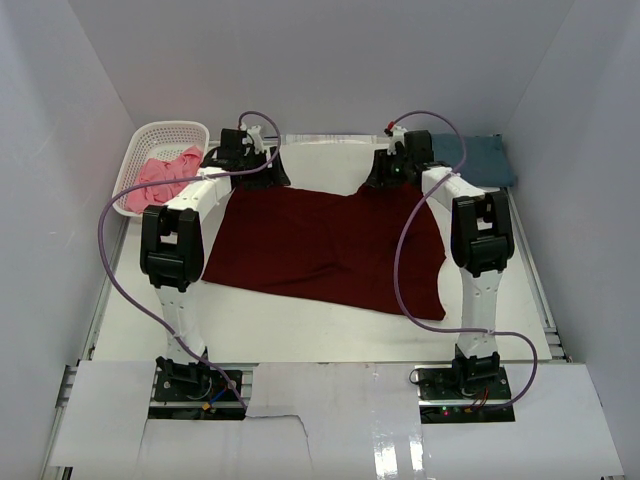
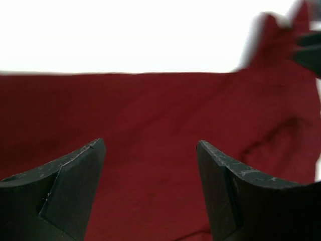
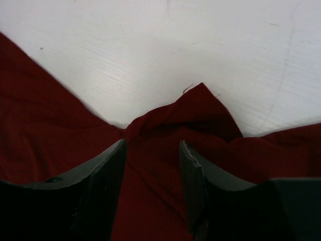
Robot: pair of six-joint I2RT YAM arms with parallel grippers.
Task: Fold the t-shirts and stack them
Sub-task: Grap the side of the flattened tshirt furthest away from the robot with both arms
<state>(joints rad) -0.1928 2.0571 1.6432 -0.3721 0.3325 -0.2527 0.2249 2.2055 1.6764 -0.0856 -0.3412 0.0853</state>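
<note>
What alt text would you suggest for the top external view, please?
A dark maroon t-shirt lies spread on a white table, with the left fingers and right fingers at its far edge. A crumpled pink t-shirt lies in a white lattice basket at far left; a slate-blue t-shirt lies at far right.

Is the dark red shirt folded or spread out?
Spread out: the shirt lies flat and wide on the table, with only a bunch at its far edge by the right gripper.

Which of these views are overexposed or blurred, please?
Left wrist: the table beyond the maroon t-shirt is blown out white, and the shirt's far corner is blurred. Right wrist: sharp. Top external: evenly lit, glare on the near panel.
</note>
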